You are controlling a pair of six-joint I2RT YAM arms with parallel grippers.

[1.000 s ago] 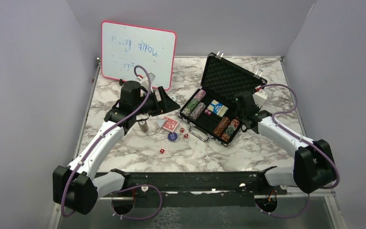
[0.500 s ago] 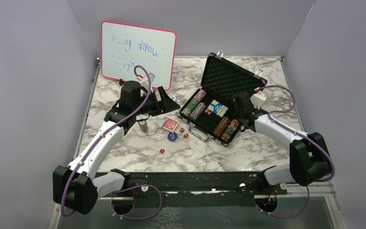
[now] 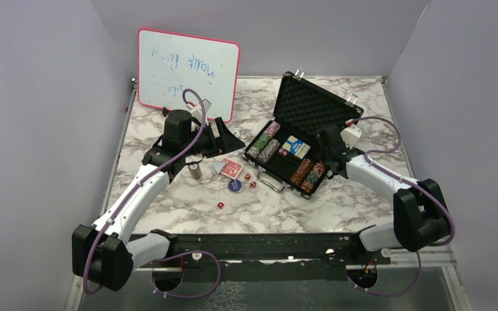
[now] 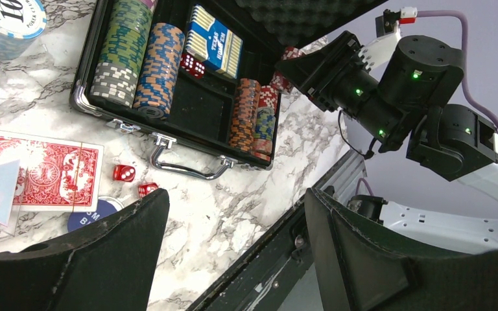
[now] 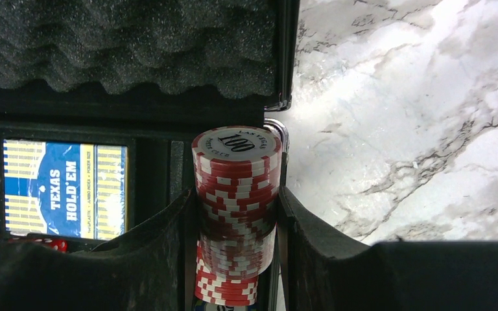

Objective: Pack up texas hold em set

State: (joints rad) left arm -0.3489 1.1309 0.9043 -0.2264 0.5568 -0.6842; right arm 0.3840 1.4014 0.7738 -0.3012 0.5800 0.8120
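Observation:
The black case (image 3: 314, 110) lies open right of centre, its foam lid (image 5: 123, 45) raised. Striped chip stacks (image 3: 264, 144) and a blue card box (image 5: 65, 188) fill its slots. My right gripper (image 5: 237, 214) is shut on a red-and-white chip stack (image 5: 237, 194) at the case's right end, beside the lid. Red-backed cards (image 4: 39, 175), tiny red dice (image 4: 124, 173) and a blue button (image 4: 94, 214) lie on the table left of the case's handle (image 4: 185, 170). My left gripper (image 4: 233, 259) hangs open and empty above the table, left of the case.
A pink-framed whiteboard (image 3: 188, 71) leans at the back left, just behind my left arm. One pale blue chip stack (image 3: 195, 172) stands on the marble behind the cards. Another die (image 3: 220, 205) lies nearer the front edge. Grey walls close in three sides.
My right arm's elbow has swung a little to the left while its gripper stays over the case's right end with the stack. The left arm has not moved.

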